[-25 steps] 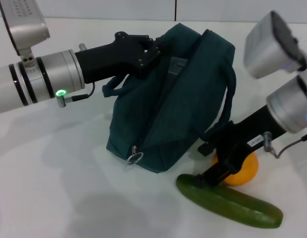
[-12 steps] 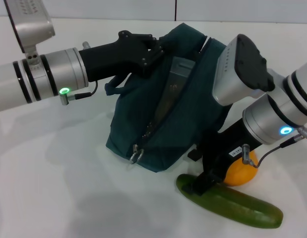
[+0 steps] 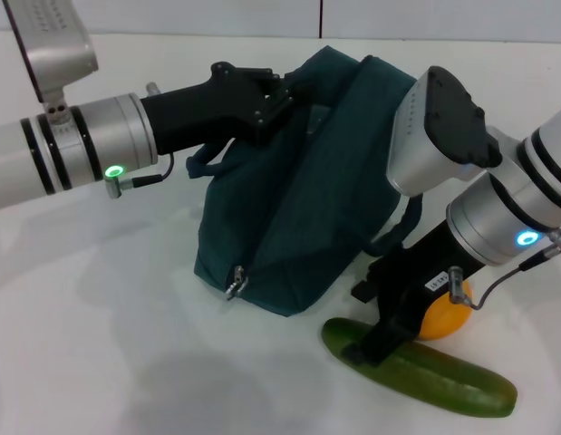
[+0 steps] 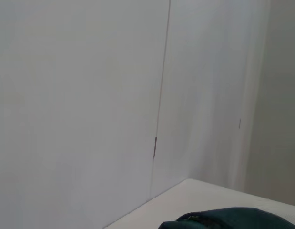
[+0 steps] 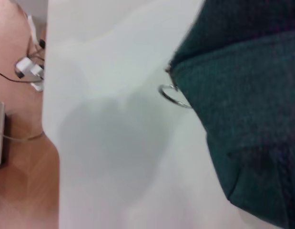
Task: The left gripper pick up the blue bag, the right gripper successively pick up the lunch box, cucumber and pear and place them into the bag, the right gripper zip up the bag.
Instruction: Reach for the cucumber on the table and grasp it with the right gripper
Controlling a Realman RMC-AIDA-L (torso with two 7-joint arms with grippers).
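The blue bag stands in the middle of the white table, its top pinched by my left gripper, which is shut on the fabric near a handle. Its zipper ring pull hangs at the near lower corner; the ring pull and the bag also show in the right wrist view. My right gripper is low beside the bag, its tip at the left end of the cucumber. The pear lies just behind that gripper. The lunch box is hidden.
A bag handle loops down under the left arm. My right forearm overhangs the bag's right side. In the right wrist view the table's edge borders a wooden floor with cables. The left wrist view shows a wall and a strip of bag.
My right arm swung in over the bag's right side and its gripper slid down to the cucumber's end. The bag's gaping top has folded shut, hiding the grey inside.
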